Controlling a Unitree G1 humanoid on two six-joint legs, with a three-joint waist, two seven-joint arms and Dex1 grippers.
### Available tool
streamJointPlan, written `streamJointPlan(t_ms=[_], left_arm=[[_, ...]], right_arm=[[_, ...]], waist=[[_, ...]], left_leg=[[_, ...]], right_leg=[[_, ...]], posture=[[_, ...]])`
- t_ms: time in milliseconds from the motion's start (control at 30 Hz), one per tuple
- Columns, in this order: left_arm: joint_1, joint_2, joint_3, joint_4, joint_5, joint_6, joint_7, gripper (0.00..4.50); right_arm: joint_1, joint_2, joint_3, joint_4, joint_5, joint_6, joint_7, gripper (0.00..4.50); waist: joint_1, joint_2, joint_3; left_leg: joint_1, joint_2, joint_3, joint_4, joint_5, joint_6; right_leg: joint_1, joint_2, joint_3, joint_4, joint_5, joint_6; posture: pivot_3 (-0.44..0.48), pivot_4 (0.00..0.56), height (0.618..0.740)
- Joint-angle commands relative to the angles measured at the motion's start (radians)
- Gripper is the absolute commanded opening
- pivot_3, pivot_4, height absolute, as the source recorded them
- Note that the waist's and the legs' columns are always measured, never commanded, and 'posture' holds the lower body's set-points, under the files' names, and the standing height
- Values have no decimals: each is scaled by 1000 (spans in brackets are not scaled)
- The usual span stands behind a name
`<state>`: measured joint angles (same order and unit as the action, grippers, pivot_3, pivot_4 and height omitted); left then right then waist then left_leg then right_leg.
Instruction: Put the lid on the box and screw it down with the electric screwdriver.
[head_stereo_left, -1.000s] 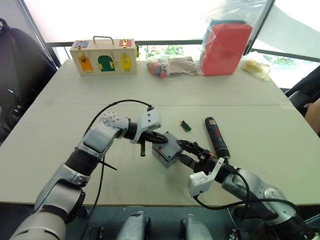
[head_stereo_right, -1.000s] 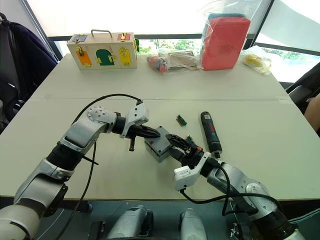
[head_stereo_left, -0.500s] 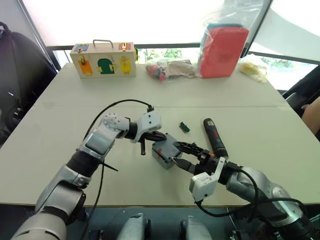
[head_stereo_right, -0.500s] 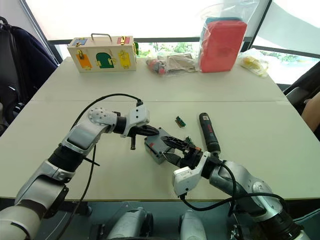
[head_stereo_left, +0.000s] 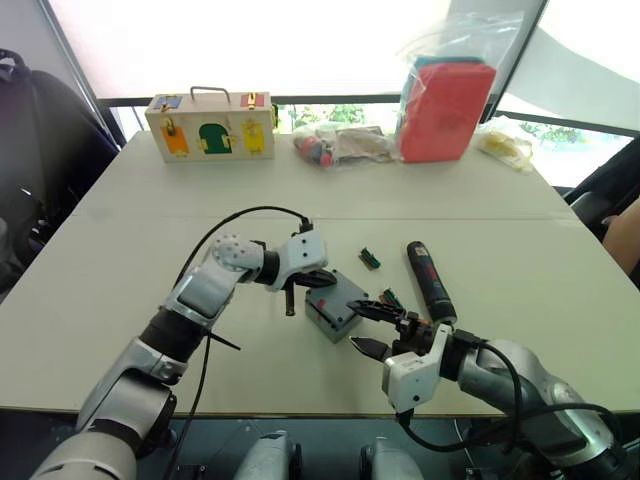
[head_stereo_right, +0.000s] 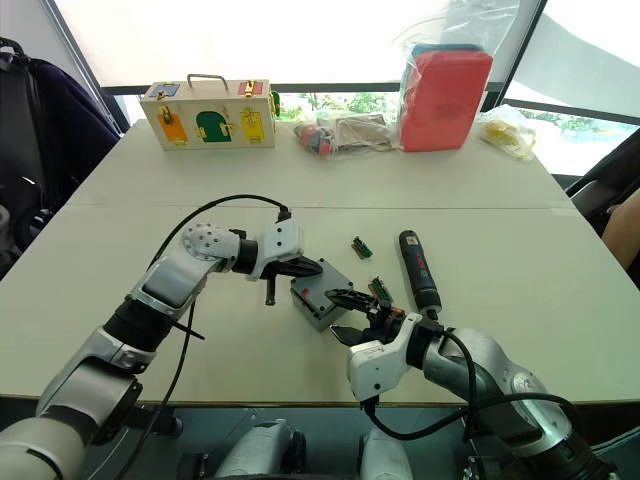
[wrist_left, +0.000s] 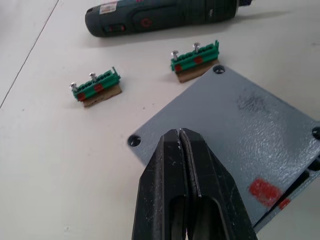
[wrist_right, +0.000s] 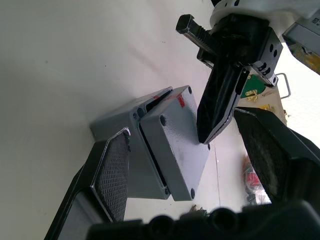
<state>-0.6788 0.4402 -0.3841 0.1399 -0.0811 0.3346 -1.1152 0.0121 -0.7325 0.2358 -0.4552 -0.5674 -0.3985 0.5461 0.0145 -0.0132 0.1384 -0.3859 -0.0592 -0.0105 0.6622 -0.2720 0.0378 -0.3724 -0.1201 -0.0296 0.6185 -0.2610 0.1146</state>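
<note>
Lid: I see it sitting skewed on the box, mid-surface. Left gripper: fingers pressed together, tip on the lid. Right gripper: spread, just near of the box. Electric screwdriver: lying to the right.

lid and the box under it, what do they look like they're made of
The lid looks like grey moulded plastic with a matt, finely speckled finish and recessed corner screw holes; painted cast metal cannot be ruled out. The box shows the same grey, faintly grainy surface and rounded moulded edges, so probably the same material.
</note>
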Motion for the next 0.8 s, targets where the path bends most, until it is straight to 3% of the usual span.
streamJointPlan(t_ms=[33,67,200,400,467,600,800], left_arm=[[5,0,3,47,-7,-32,-29,0],[-7,-2,14,51,-8,-41,-27,0],[-43,20,62,-1,-82,5,-94,0],[-101,91,165,-95,-227,211,-147,0],[-132,98,214,-94,-269,286,-125,0],[-188,100,293,-5,-308,344,-76,0],[-202,92,241,127,-250,251,-94,0]], right_arm=[[9,17,-35,-7,15,-2,-29,3453],[12,21,-37,-3,17,-2,-33,3453],[32,20,-47,10,37,-26,-50,2518],[73,16,-120,54,130,-118,-122,157],[89,17,-144,62,185,-122,-121,66],[105,104,-127,-27,456,167,-26,66],[111,126,-109,-111,664,489,87,66]], waist=[[0,0,1],[0,1,1],[-1,1,7],[-2,3,22],[-1,2,23],[-2,0,25],[-2,1,26]], left_leg=[[-2,0,0,0,0,0],[-3,0,-1,0,0,0],[-5,0,-1,0,0,0],[-11,0,0,0,1,-1],[-17,0,0,2,2,-2],[-22,0,-1,4,4,-5],[-22,0,-2,4,4,-5]], right_leg=[[-1,0,0,0,0,0],[-2,0,0,0,0,0],[-3,1,-1,0,0,0],[-8,2,-1,2,1,0],[-13,2,0,5,1,0],[-21,3,-1,12,3,4],[-22,3,-2,12,3,4]], posture=[[0,150,740],[0,150,740],[0,150,740],[0,150,740],[0,150,740],[0,150,740],[0,150,740]])
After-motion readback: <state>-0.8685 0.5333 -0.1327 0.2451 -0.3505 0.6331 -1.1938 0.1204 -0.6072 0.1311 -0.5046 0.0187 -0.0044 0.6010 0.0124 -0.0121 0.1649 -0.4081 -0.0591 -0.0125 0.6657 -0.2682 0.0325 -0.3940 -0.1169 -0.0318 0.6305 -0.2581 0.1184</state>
